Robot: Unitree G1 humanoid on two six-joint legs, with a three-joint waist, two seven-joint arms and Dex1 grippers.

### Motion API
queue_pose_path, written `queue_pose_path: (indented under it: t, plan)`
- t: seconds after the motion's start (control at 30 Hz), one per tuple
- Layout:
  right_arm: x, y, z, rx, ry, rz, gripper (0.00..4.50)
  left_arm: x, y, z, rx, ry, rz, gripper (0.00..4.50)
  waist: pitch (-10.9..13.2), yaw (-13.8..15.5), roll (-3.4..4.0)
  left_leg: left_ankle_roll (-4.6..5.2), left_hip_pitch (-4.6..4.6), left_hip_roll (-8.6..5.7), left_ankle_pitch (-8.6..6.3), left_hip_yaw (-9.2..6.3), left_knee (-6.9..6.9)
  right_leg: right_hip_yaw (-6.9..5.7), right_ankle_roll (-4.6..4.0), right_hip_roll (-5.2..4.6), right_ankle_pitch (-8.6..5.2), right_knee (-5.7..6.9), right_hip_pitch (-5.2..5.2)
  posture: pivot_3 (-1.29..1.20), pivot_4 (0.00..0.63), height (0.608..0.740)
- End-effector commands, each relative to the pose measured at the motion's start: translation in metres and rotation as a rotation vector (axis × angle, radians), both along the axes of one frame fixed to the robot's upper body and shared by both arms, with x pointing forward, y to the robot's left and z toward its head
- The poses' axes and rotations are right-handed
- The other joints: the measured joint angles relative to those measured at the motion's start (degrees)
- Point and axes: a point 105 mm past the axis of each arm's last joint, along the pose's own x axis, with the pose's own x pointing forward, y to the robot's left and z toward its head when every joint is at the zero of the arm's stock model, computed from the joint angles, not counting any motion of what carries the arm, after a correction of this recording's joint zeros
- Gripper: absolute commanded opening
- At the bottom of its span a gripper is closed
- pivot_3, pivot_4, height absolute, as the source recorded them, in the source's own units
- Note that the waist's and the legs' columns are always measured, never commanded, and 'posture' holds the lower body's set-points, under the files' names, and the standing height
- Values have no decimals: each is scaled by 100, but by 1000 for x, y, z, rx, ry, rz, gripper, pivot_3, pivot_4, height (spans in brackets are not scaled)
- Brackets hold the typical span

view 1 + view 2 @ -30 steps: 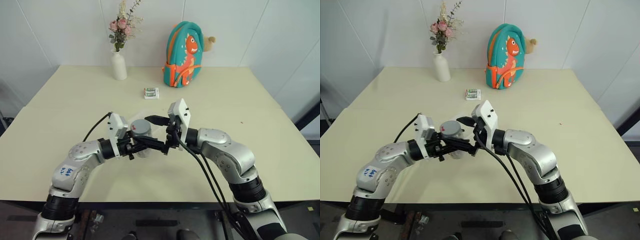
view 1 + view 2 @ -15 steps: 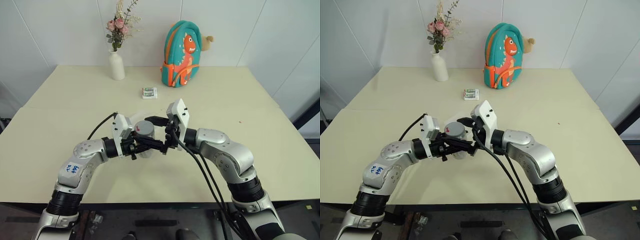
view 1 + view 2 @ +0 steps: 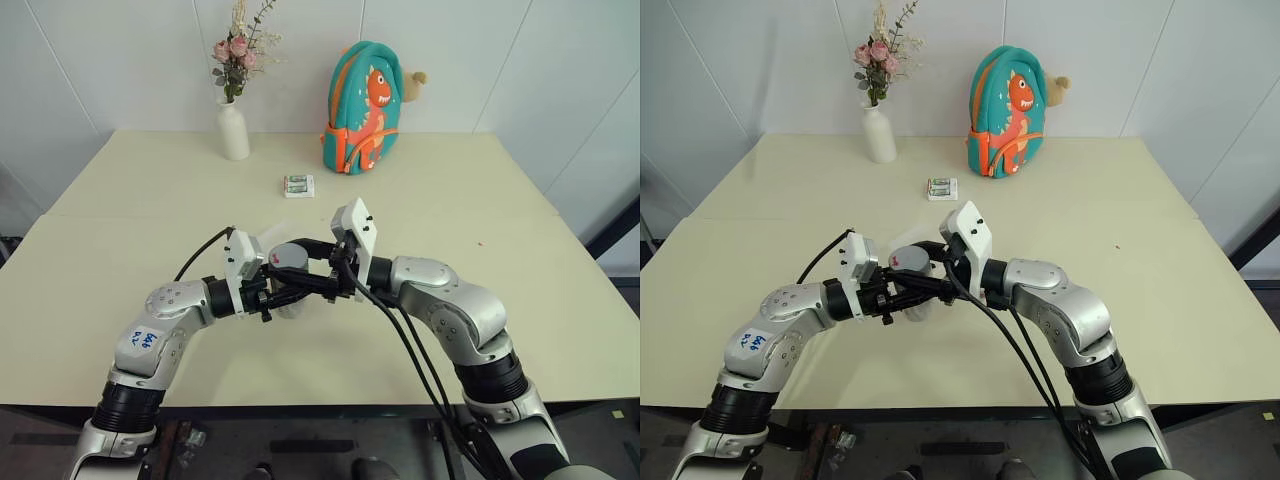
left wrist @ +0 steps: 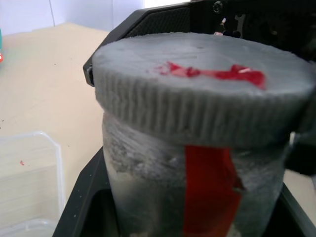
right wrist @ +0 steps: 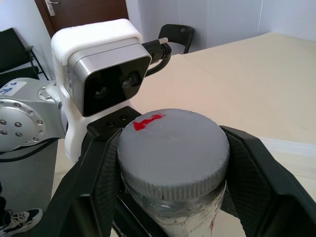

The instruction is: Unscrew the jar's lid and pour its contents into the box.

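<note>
The small clear jar (image 3: 289,296) with a red strip on its side (image 4: 207,190) is held upright above the table's near middle. My left gripper (image 3: 288,298) is shut on its body from the left. The grey lid (image 5: 173,143) sits on top of the jar. My right gripper (image 3: 300,262) is shut on the lid, with a black finger (image 5: 98,182) pressed against each side of the rim. The transparent box (image 4: 29,173) lies on the table just beyond the jar. The jar's wall is cloudy and I cannot make out the contents.
A white vase with flowers (image 3: 233,135) and a teal dinosaur backpack (image 3: 365,105) stand at the table's far edge. A small white-and-green packet (image 3: 298,185) lies between them and the jar. The beige table (image 3: 520,260) stretches wide on both sides.
My right gripper's fingers, which stood wide on either side of the lid, have closed onto it. Both arms and the jar have kept their place.
</note>
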Motion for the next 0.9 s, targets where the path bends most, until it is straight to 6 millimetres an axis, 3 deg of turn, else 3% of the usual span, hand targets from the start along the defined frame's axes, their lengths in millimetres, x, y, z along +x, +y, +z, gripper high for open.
queue_pose_path:
  t: [0.03,0.2,0.57,0.77,0.9]
  plan:
    - [-24,1,28,43,-105,219,2630,-20,-11,2,14,18,-209,2000,0,3,0,0,0,0,0,1,0,0,0,0,0,0,0,0,150,740]
    - [-30,-7,33,-18,-113,398,2630,-35,-9,13,28,10,-411,2000,0,-17,0,0,0,0,0,3,1,-1,0,1,0,-1,0,0,150,740]
    - [-26,-13,30,-35,-101,408,2630,-29,-1,19,9,-19,-354,2000,1,-8,0,-3,-3,10,-5,3,0,-2,-3,7,-3,3,-9,0,150,740]
    - [-22,-16,30,-27,-91,371,4487,-30,-3,21,-3,-24,-344,2000,1,-7,0,-3,-3,9,-5,3,4,-2,-4,7,-3,12,-10,0,150,740]
    - [-19,-20,35,-11,-113,341,4487,-31,-1,21,1,-23,-329,2000,1,-5,0,-3,-3,9,-5,3,6,-2,-5,7,-4,13,-10,0,150,740]
